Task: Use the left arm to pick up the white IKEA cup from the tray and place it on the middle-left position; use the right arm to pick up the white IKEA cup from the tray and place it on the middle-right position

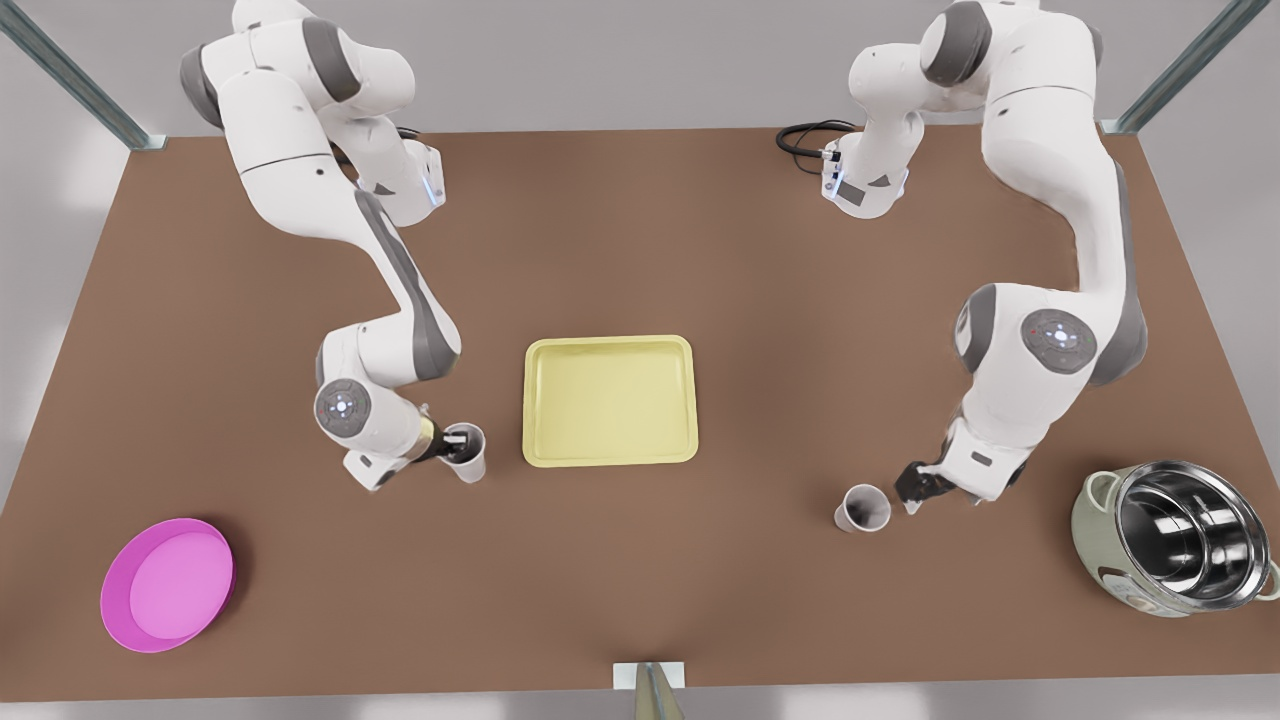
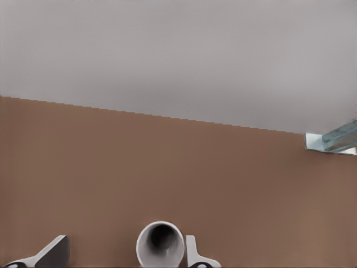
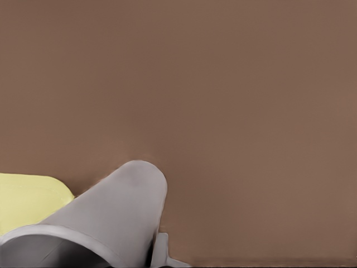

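White cup between released left jaws; right jaws beside another cup, grip unclear

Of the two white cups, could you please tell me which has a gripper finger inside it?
The white cup on the front view's left; the right gripper reaches into it.

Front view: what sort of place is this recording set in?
Likely a simulated tabletop workcell: two white Franka arms on a brown table, metal frame posts at its corners, a yellow tray, two white cups.
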Robot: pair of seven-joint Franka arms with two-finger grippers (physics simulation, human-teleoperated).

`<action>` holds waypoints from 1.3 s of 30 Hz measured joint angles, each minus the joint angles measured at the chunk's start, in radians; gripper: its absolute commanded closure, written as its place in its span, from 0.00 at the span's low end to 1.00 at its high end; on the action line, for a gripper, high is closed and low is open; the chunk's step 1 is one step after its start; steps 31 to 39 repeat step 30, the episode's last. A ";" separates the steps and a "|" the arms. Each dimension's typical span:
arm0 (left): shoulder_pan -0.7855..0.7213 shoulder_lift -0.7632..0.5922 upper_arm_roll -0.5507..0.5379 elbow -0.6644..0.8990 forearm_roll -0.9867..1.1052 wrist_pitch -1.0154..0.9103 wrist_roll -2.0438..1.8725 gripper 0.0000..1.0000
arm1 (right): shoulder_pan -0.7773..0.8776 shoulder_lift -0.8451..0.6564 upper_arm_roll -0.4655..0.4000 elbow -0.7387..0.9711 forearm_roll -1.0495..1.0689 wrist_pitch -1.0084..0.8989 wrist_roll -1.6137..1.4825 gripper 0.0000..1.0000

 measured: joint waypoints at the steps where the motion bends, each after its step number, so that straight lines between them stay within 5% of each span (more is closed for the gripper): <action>1: 0.001 -0.019 -0.001 0.039 -0.013 -0.070 0.015 0.00 | -0.008 -0.014 0.000 -0.029 0.009 -0.003 -0.006 0.78; 3: 0.031 -0.054 0.000 0.034 -0.045 -0.176 0.053 0.00 | -0.029 -0.024 -0.003 -0.056 0.019 -0.008 -0.017 0.77; 4: 0.068 -0.131 0.005 -0.089 -0.074 -0.187 0.071 0.00 | -0.037 -0.026 -0.005 -0.068 0.021 -0.010 -0.022 0.74; 6: 0.100 -0.184 0.007 -0.166 -0.111 -0.198 0.103 0.00 | -0.042 -0.025 -0.008 -0.085 0.021 -0.014 -0.029 0.58; 11: 0.097 -0.188 0.006 -0.189 -0.142 -0.205 0.168 0.00 | -0.043 -0.004 -0.008 -0.093 0.022 -0.014 -0.042 0.43; 16: 0.098 -0.181 0.006 -0.190 -0.149 -0.204 0.217 0.00 | -0.044 -0.004 -0.011 -0.072 0.019 -0.013 -0.049 0.00; 21: 0.099 -0.180 0.006 -0.190 -0.150 -0.203 0.255 0.00 | -0.043 -0.079 -0.015 0.008 -0.018 -0.029 -0.051 0.00; 25: 0.099 -0.180 0.006 -0.190 -0.150 -0.203 0.278 0.00 | -0.094 -0.137 -0.033 0.327 -0.100 -0.184 -0.054 0.00; 29: 0.099 -0.181 0.006 -0.190 -0.151 -0.203 0.297 0.00 | -0.215 -0.324 -0.032 0.191 -0.088 -0.320 -0.088 0.00; 39: 0.099 -0.181 0.006 -0.190 -0.151 -0.203 0.301 0.00 | -0.218 -0.337 -0.030 0.180 -0.086 -0.347 -0.092 0.00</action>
